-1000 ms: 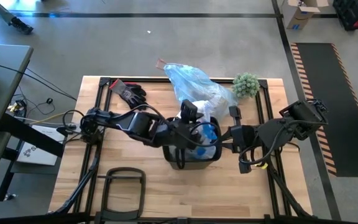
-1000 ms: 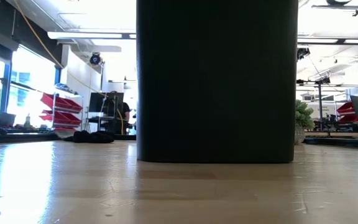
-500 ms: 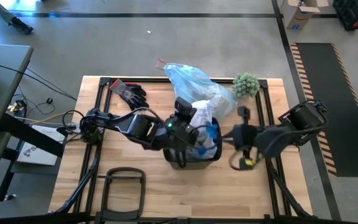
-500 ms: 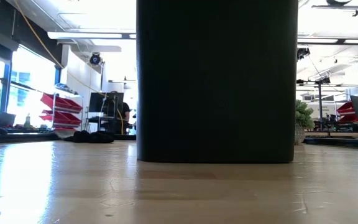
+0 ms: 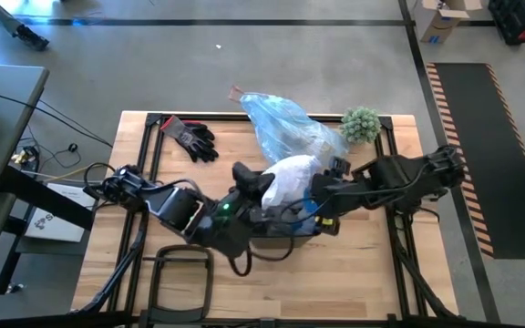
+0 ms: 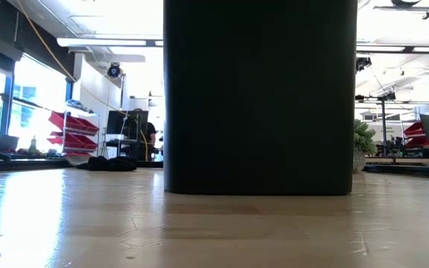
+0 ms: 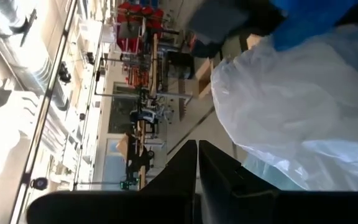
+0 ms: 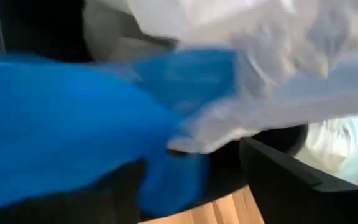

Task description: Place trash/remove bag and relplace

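- Wooden tabletop [image 5: 153,205] has a black rectangular frame on its near-left part; black gloves [image 5: 190,138] rest near the far-left corner.
- Left gripper [image 5: 244,176], fingers closed together, is beside the whiter plastic bag [image 5: 292,175] at centre.
- Right gripper [image 5: 324,196] reaches in beside it; its opening is unclear.
- Light-blue bag [image 5: 285,126] lies against the far edge, beside a green plant [image 5: 360,124].

light: bright, even overhead | glare: ceiling lights, windows in low view | blur: right wrist view smeared
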`<state>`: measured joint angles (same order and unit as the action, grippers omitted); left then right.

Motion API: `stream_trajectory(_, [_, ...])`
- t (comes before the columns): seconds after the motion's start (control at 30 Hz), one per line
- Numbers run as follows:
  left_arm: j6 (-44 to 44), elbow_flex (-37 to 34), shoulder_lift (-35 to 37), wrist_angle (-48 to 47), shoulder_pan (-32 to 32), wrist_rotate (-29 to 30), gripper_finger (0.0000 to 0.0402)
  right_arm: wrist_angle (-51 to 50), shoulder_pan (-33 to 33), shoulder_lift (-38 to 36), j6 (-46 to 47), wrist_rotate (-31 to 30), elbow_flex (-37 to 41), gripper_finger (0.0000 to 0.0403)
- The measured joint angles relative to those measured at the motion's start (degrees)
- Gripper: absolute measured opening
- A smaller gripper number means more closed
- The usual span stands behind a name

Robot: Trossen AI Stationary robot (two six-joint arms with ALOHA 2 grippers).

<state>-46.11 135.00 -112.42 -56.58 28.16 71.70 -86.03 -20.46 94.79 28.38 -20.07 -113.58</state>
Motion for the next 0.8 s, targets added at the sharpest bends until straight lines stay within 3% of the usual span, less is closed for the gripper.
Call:
stream_trajectory(0.13, [1.1, 0.0, 0.0, -0.5, 2.0, -0.1, 0.0000, 1.4, 3.2, 0.0, 1.2, -0.6, 3.9, 0.0247])
stream_trajectory(0.23, [2.5, 0.0, 0.0, -0.5, 2.9, 0.7, 0.0000, 5.1, 4.3, 0.0, -0.6, -0.4, 4.3, 0.0230])
stream_trajectory(0.37, [2.1, 0.0, 0.0, -0.7, 3.7, 3.4, 0.0000, 10.4, 4.4, -0.1, -3.1, -0.7, 3.4, 0.0173])
stream_trajectory(0.57, [3.5, 0.0, 0.0, -0.6, 4.7, 3.4, 0.0000, 15.1, 4.4, -0.1, -9.5, -3.5, 3.4, 0.0027])
stream_trajectory(0.8, [6.6, 0.0, 0.0, -0.4, 6.0, 4.0, 0.0000, 22.6, 4.2, -2.7, -14.4, -8.1, 3.4, 0.0002])
